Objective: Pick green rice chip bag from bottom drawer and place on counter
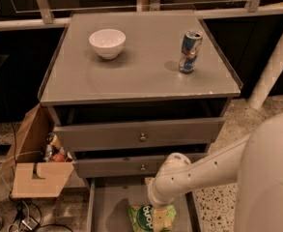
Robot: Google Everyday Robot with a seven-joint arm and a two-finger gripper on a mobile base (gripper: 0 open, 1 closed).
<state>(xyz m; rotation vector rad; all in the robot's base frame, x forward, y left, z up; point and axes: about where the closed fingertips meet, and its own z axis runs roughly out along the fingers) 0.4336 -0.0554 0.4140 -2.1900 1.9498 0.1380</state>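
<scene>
The green rice chip bag (151,218) lies in the open bottom drawer (107,207), at the lower edge of the camera view, towards the drawer's right side. My gripper (161,206) hangs at the end of the white arm, reaching down into the drawer directly over the bag's top edge. The wrist covers the bag's upper part. The grey counter (141,66) is the cabinet's top, above the two upper drawers.
A white bowl (107,43) and a blue-and-silver drink can (190,51) stand on the counter. Both upper drawers (142,136) are slightly pulled out. A cardboard box (35,163) with items sits on the floor left of the cabinet, with cables below it.
</scene>
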